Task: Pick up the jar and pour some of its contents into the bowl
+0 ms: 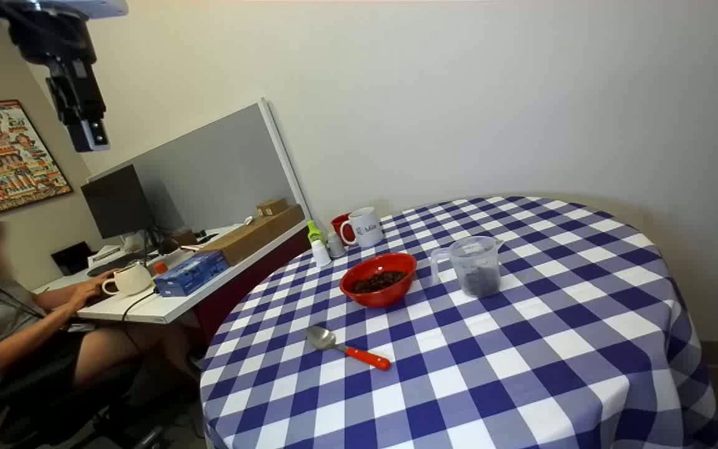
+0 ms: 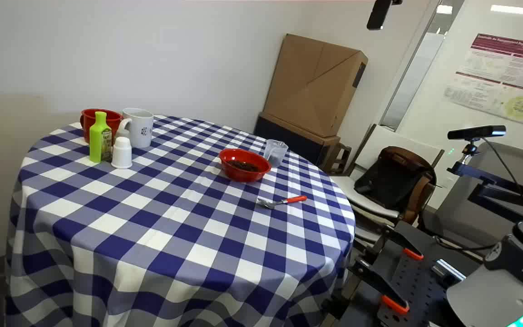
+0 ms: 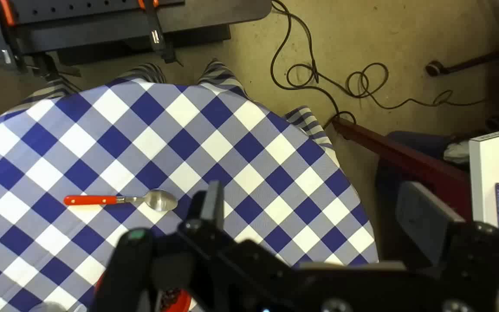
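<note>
The jar is a see-through jug with a handle and dark contents at its bottom. It stands upright on the checked cloth beside the red bowl, which holds dark brown bits. Both also show in an exterior view, the jug partly behind the bowl. In the wrist view only slivers of the jug and bowl show at the bottom edge; my gripper hides part of the bowl. My gripper is open and empty, high above the table and apart from both. It also shows in both exterior views.
A spoon with a red handle lies in front of the bowl. A white mug, a red mug, a green bottle and white stacked cups stand near the table's edge. A desk stands beyond.
</note>
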Motion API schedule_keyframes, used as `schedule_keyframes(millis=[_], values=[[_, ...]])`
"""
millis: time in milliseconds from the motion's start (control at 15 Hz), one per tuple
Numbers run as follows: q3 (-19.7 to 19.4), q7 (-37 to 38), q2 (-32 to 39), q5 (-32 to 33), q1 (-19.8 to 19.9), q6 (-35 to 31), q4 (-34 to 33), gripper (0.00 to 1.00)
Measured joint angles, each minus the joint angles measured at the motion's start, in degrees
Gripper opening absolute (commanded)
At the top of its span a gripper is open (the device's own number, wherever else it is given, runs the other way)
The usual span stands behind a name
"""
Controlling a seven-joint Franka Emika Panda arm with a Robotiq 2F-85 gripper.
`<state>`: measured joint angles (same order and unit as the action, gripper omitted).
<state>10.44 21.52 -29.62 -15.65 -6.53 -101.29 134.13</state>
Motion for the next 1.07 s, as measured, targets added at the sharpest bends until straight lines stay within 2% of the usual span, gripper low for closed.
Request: schedule_keyframes(millis=[267,667,1067], values=[[-0.03,-2.78,0.08,0.97,-0.02,0.59,-0.01,1.00],[-2.02,-19.17,4.52,8.57,0.00,4.56,-3.09,1.00],[-3.68,-35.95,14.93,14.90,-0.07,4.94,-12.82,1.00]])
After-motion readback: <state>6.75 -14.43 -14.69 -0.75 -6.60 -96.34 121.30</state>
